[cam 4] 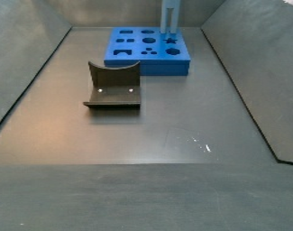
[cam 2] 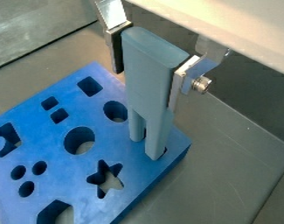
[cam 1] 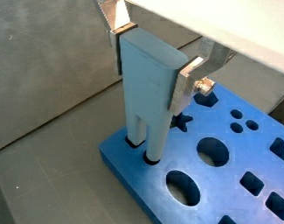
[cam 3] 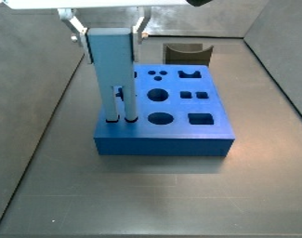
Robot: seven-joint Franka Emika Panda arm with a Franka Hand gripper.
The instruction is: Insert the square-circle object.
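**Item: square-circle object** (cam 1: 150,74). Pale blue upright slab with two legs below, one rounder than the other. It stands vertical over a corner of the blue board (cam 3: 165,139). The leg tips are at the mouths of two openings near that corner, or just inside them. How deep they sit cannot be told.

**Holder: gripper** (cam 1: 155,54). Directly above the board corner, closed narrow on the upper part of the slab. One silver finger (cam 2: 189,74) presses each narrow side in both wrist views, so the piece is held.

**Receiver: blue board.** Flat block on the grey floor (cam 4: 173,180), its top cut with holes: circles, squares, a star and small dots. The held piece occupies the corner pair.

**Bystander: fixture** (cam 4: 113,90). Dark bracket on a base plate, well apart from the board and out of the gripper's way.

**Hazards, as judged:**
- A leg tip catching a hole rim, from slight offset or twist about the vertical. Pressing down would then jam the piece or shift the board.
- The slab tilting in the grip, since the pads hold it high and the legs are long. One leg would bind before the other.
- The pads slipping up along the smooth narrow sides under push, leaving the legs only partly seated.
- Releasing too early, before the legs are well down, which could let the tall piece lean or topple.
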